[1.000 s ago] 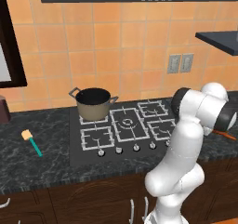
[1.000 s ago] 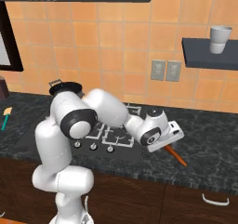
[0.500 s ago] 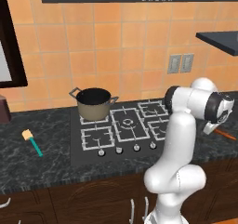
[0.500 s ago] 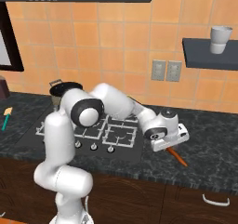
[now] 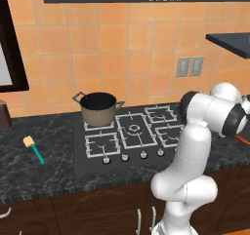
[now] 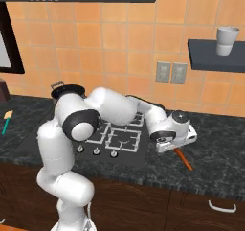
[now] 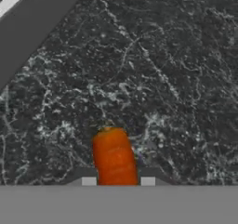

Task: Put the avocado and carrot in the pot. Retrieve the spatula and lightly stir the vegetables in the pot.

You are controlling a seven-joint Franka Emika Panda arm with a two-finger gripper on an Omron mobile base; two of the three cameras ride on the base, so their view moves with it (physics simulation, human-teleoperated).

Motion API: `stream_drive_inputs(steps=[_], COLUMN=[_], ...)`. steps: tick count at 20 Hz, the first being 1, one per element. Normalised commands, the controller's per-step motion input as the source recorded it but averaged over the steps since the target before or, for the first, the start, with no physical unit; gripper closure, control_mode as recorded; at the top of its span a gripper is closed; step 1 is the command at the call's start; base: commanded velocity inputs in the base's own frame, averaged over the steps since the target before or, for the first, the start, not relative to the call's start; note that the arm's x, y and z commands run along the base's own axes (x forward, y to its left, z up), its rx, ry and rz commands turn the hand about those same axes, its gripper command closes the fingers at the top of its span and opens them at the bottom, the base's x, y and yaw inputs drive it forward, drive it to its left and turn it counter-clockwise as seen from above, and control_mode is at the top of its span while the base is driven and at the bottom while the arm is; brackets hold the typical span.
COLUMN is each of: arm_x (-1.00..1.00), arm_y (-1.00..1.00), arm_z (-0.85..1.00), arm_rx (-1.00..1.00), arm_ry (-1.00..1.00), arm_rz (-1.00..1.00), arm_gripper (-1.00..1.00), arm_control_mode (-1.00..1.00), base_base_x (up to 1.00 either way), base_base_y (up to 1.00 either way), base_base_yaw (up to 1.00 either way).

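Since the earlier frames the arm has swung further right and lowered, so the hand (image 6: 168,146) now sits down on the worktop (image 6: 210,172) right of the hob, and its jaws have drawn in.

Far left on the worktop lies the spatula (image 5: 33,147), teal handle pointing toward the near edge, untouched. Right of it, the pot (image 5: 100,107) stands on the far-left burner of the hob (image 5: 134,136), its dark inside showing nothing that can be made out. The avocado cannot be located.

At the right, the carrot (image 6: 183,158) lies on the worktop, its free end pointing near and right from under the hand. In the hand view the carrot (image 7: 114,157) runs straight up between the two fingertips (image 7: 86,178), which stand against its sides; the hand appears clenched on the carrot, though firm contact cannot be confirmed.

Recommended practice for this step: confirm the grip is centred and snug before lifting, raise straight up clear of the worktop, then carry left across the hob, keeping above the pot rim before releasing.
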Motion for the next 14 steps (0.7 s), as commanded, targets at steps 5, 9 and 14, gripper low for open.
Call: stream_drive_inputs(steps=[5,9,14], arm_x=[-0.24,-0.04,0.07], arm_y=[0.86,1.0,1.0], arm_z=[0.95,0.86,1.0], arm_rx=[0.0,-0.03,0.0], arm_ry=[-0.29,-0.22,-0.09], arm_rz=[0.1,0.1,0.03], arm_gripper=[1.0,1.0,1.0], arm_control_mode=[-1.0,-1.0,-1.0], base_base_x=[0.0,0.0,0.0], base_base_y=[0.0,0.0,0.0], base_base_yaw=[0.0,0.0,0.0])
